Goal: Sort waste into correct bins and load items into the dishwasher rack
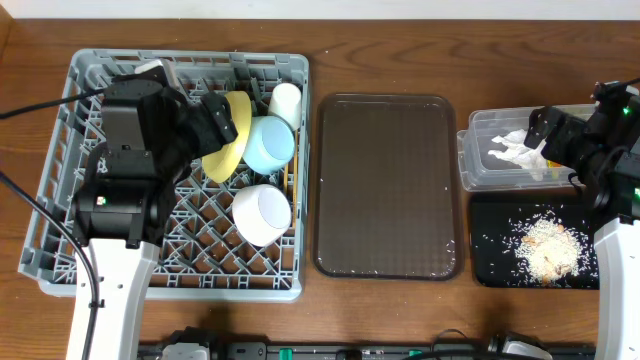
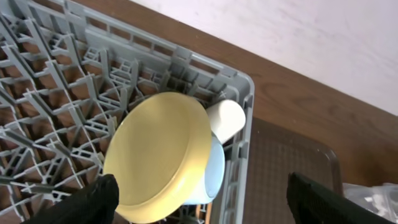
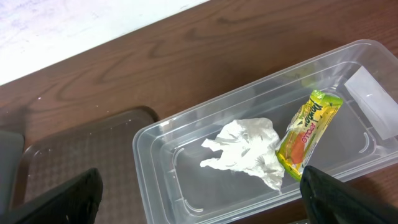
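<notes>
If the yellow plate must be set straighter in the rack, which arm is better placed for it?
Left. The left end effector is open just above the yellow plate; the right end effector hovers over the clear bin.

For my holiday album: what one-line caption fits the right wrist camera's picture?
The open right hand hovers above a clear bin holding a crumpled white napkin and a yellow-green snack wrapper.

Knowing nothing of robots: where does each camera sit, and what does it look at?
Overhead: above the table, looking straight down on rack, tray, left arm and right arm.
Left wrist: on the left arm, facing the yellow plate in the rack; its fingertips show.
Right wrist: over the clear bin holding napkin and wrapper; its fingertips show.
Shared: overhead also shows plate and napkin.
</notes>
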Action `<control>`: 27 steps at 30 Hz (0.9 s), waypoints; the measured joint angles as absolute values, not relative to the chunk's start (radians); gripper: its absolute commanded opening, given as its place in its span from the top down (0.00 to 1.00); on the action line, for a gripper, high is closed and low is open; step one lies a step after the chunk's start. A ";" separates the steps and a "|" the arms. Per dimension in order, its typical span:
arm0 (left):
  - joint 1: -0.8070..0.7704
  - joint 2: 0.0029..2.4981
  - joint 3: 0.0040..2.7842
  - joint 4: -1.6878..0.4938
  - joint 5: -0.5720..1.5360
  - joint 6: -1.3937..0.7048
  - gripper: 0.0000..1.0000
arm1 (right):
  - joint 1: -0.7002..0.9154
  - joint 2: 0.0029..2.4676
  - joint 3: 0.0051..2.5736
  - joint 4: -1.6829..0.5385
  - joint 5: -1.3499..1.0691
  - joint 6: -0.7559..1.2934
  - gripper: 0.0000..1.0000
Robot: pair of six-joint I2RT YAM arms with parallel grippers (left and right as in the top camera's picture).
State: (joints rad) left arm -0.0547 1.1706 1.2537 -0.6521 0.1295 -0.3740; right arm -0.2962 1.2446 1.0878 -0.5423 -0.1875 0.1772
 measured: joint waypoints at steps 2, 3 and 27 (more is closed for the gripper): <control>-0.055 1.171 1.254 -0.653 0.133 -0.374 0.12 | -0.296 1.245 1.088 -0.542 -0.187 0.177 0.01; -0.055 1.171 1.254 -0.653 0.133 -0.375 0.12 | -0.296 1.245 1.088 -0.543 -0.187 0.177 0.01; -0.055 1.171 1.254 -0.654 0.134 -0.386 0.11 | -0.157 0.871 1.088 -0.804 -0.187 0.175 0.01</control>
